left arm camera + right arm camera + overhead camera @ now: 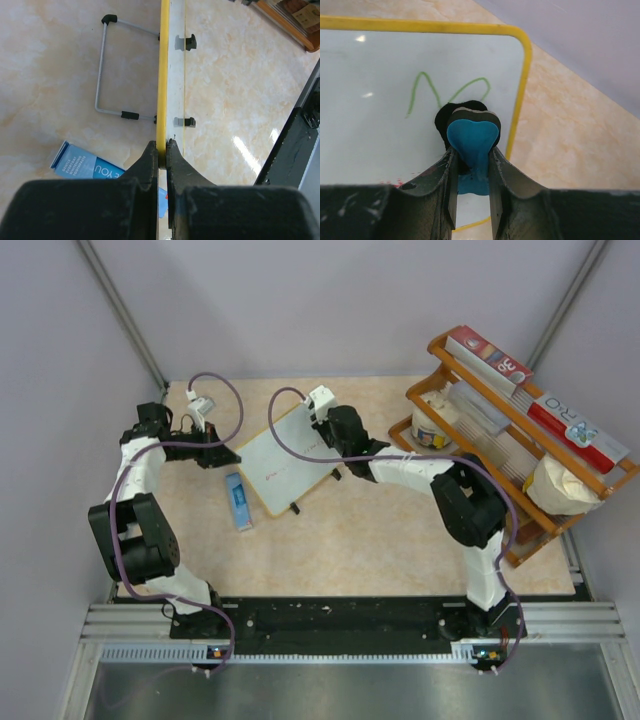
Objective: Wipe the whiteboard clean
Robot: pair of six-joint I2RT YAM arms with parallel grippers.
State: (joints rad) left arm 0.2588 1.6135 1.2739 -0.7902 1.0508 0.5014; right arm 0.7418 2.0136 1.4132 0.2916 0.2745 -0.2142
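Observation:
The whiteboard [283, 462] lies tilted near the table's middle, white with a yellow frame [520, 95]. A green scribble [445, 90] and faint red marks [395, 183] are on it. My left gripper [232, 454] is shut on the board's left frame edge [161, 150]; in the left wrist view the board [176, 75] shows edge-on with two black feet [190, 42]. My right gripper [333, 440] is shut on a blue heart-shaped eraser [472, 137]. Its dark pad rests on the board just below the scribble, near the corner.
A narrow blue box [238, 501] lies beside the board's near left edge. A wire stand [102, 75] sticks out behind the board. A wooden rack [520, 430] with boxes, a jar and a bag fills the right side. Grey walls close the back and sides.

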